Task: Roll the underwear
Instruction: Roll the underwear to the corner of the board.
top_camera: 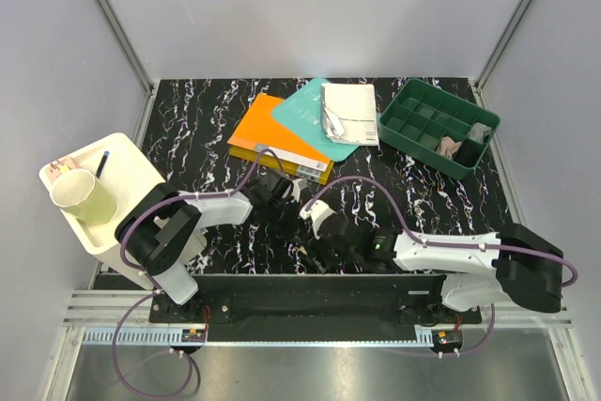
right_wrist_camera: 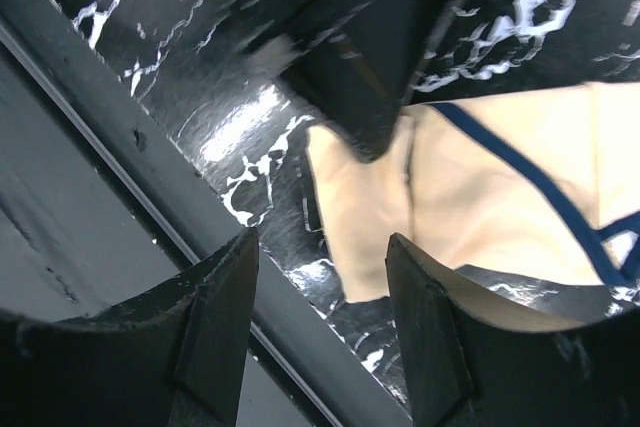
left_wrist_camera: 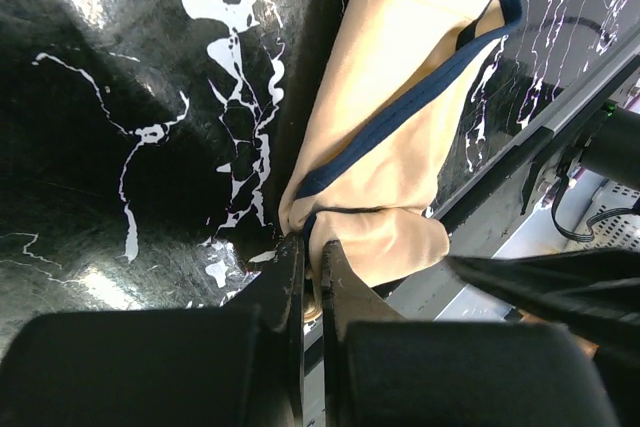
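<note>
The beige underwear (left_wrist_camera: 400,117) with dark navy edging lies stretched on the black marbled table near its front edge. My left gripper (left_wrist_camera: 312,249) is shut on its bunched near end. In the right wrist view the same underwear (right_wrist_camera: 480,177) lies just beyond my right gripper (right_wrist_camera: 322,247), which is open and empty above the table's front rail. In the top view both grippers meet at the front centre, left (top_camera: 286,202) and right (top_camera: 316,235), and hide the beige underwear. A grey piece of fabric (top_camera: 481,131) sits in the green tray.
An orange book (top_camera: 277,138), a teal book (top_camera: 302,112) and a white spiral notebook (top_camera: 349,112) lie at the back centre. A green compartment tray (top_camera: 423,110) stands back right. A white tray (top_camera: 127,161) with a paper cup (top_camera: 83,196) stands at the left. The front rail (right_wrist_camera: 120,117) is close.
</note>
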Robot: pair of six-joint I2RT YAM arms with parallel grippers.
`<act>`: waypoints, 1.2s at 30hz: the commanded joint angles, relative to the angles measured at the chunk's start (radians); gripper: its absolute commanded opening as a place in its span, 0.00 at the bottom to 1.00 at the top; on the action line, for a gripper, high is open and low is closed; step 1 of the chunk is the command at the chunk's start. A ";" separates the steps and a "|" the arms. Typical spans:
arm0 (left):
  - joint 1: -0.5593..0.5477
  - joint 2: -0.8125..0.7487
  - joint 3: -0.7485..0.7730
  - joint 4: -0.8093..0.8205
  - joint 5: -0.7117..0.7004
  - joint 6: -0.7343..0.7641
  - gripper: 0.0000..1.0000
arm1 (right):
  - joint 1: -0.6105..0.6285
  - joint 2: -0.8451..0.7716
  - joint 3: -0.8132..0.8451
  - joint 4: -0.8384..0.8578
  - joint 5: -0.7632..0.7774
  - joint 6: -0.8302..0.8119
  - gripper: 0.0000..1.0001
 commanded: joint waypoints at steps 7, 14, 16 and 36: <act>0.011 0.025 0.011 -0.071 -0.014 0.031 0.00 | 0.090 0.116 0.023 0.076 0.170 -0.037 0.55; 0.017 0.023 0.011 -0.072 -0.007 0.035 0.00 | 0.103 0.203 0.030 0.063 0.209 -0.003 0.44; 0.017 0.019 0.011 -0.071 0.001 0.033 0.00 | 0.104 0.245 0.035 0.050 0.216 0.009 0.36; 0.067 -0.256 -0.124 -0.005 -0.114 -0.008 0.52 | -0.188 0.094 -0.088 0.157 -0.354 0.061 0.03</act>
